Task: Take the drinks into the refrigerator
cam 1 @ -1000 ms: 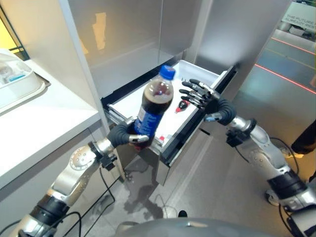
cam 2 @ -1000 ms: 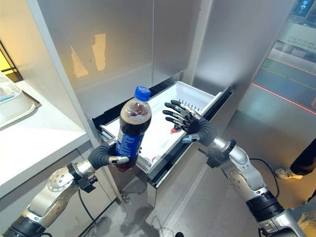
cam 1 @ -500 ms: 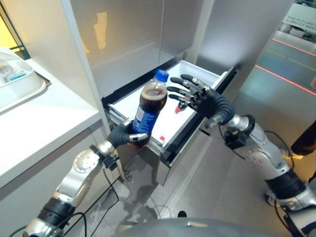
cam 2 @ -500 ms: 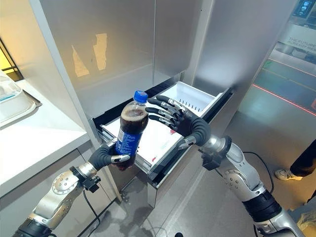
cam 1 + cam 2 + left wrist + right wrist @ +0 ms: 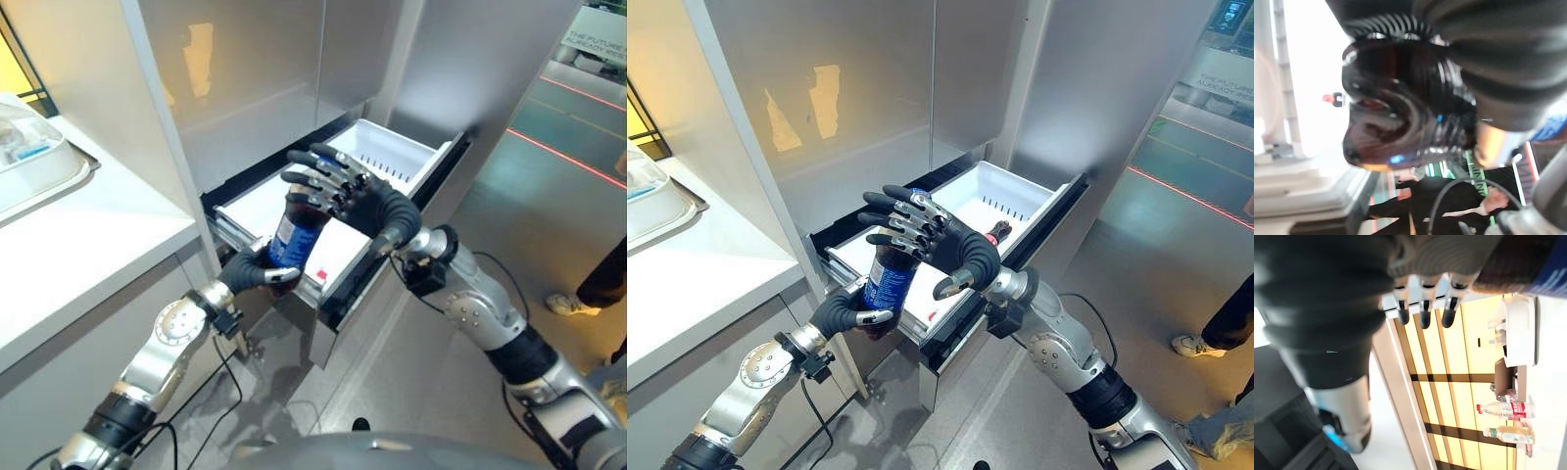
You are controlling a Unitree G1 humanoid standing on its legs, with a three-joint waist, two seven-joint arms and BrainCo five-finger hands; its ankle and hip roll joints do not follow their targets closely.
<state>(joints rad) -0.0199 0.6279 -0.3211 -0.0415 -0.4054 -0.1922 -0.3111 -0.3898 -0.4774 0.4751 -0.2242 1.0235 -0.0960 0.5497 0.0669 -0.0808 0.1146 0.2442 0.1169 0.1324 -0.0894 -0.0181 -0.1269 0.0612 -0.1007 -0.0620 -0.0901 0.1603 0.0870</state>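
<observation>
The left hand (image 5: 844,313) curls round a dark blue-labelled cola bottle (image 5: 888,282) over the open white refrigerator drawer (image 5: 1014,198); the right hand (image 5: 939,243), fingers spread, covers its top. A small red-capped bottle (image 5: 996,233) lies inside.

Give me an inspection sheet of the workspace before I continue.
Surface: white countertop at the robot's left, bearing a white tray.
Job's things: cola bottle above the pulled-out refrigerator drawer; a second bottle lies inside the drawer.
Clutter: bottles and an open box on the countertop.
Hands: left hand curled round the cola bottle's base; right hand, fingers spread, at the bottle's top.
Cables: black cables beside both arms.
Surroundings: a person's shoe on the floor at right.
</observation>
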